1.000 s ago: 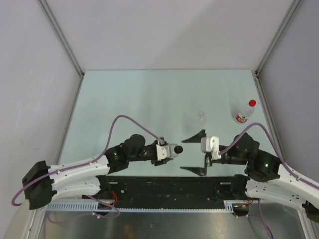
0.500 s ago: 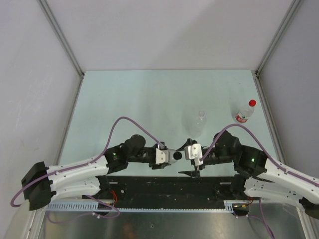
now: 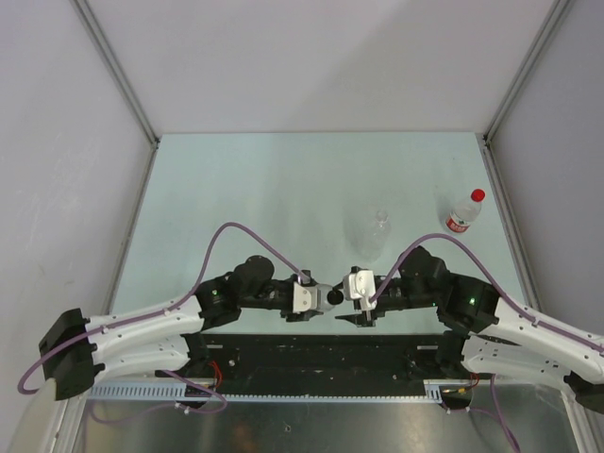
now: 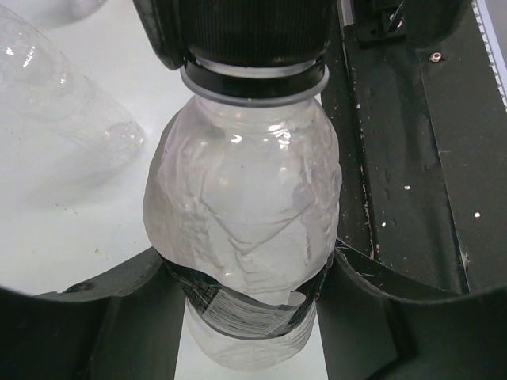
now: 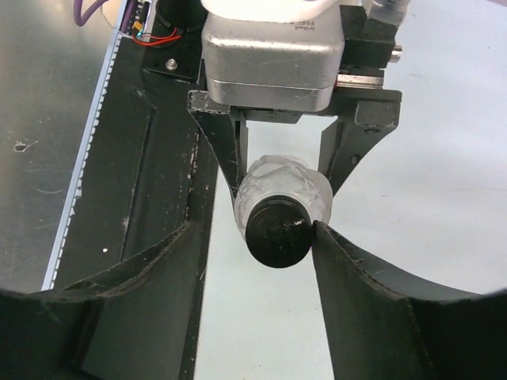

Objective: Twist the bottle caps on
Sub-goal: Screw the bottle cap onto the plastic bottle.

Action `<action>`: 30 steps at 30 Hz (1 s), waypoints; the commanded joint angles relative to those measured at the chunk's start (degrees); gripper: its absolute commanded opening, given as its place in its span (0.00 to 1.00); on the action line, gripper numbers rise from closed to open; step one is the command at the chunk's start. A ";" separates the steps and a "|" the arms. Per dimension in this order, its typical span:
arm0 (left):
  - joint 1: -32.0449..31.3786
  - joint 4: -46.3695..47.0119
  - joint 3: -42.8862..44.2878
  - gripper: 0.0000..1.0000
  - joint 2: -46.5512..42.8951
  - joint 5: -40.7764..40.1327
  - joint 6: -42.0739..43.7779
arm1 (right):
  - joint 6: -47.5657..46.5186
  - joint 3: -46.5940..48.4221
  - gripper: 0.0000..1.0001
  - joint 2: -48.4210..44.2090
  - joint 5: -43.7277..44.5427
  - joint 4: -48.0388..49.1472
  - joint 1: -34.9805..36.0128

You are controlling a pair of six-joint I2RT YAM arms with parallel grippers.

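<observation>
A crumpled clear plastic bottle (image 4: pixel 242 198), base just above the frame bottom, was gripped by the left pincer (image 4: pixel 245 265); its round black cap (image 5: pixel 279 236) was straddled loosely by the part-open right pincer (image 5: pixel 255 228).

Plain grey walls (image 3: pixel 311 57) enclose a pale green surface (image 3: pixel 264 179) on three sides, with slanting metal corner posts (image 3: pixel 118 71); soft even light, perhaps from overhead.

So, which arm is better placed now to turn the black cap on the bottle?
The right. The right jaws stand on both sides of the black cap, with a gap on one side. The left jaws grip the bottle by its body, so that arm should only steady it.
</observation>
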 commanded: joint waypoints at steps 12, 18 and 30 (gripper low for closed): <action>0.33 1.52 0.82 0.21 0.50 1.42 0.32 | 1.87 0.56 0.61 -0.79 5.12 1.98 0.21; 0.31 1.52 0.92 0.21 0.75 0.62 0.34 | 2.44 0.56 0.63 -0.54 7.43 3.39 0.19; 0.33 1.71 1.63 0.21 1.76 -1.13 -0.28 | 3.48 0.56 0.34 0.77 9.70 2.77 0.21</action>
